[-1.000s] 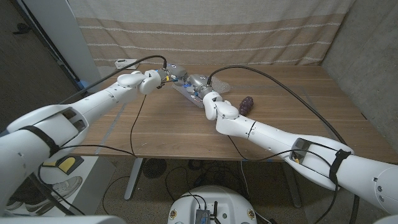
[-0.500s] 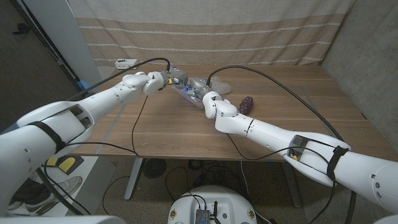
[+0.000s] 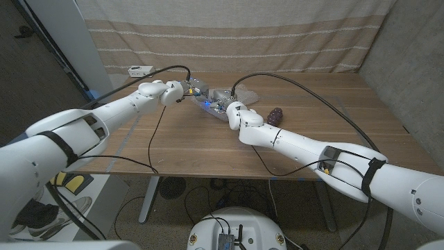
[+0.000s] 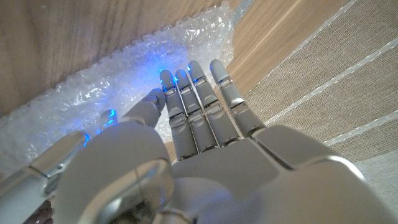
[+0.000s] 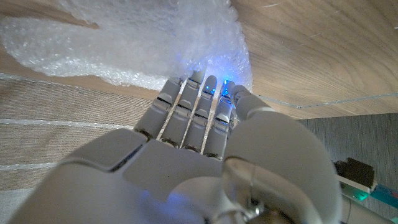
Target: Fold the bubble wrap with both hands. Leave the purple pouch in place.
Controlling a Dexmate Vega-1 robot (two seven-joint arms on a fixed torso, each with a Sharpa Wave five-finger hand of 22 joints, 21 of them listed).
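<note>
Both hands are reaching onto the clear crinkled bubble wrap sheet (image 3: 220, 104) at the wooden table's (image 3: 312, 146) far middle. The left hand (image 3: 189, 89) and right hand (image 3: 220, 101) are pressing extended fingers against it; whether either is gripping cannot be told. The small purple pouch (image 3: 275, 116) is lying just beside the right arm.

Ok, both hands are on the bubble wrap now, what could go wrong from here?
1. The left hand and right hand have fingertips on the bubble wrap, but no firm pinch shows, so the slick sheet may slip when lifted.
2. The purple pouch lies close beside the right arm's wrist, so a sweep could nudge it.
3. The hands nearly meet over the wrap in the head view, so they may collide mid-fold.
</note>
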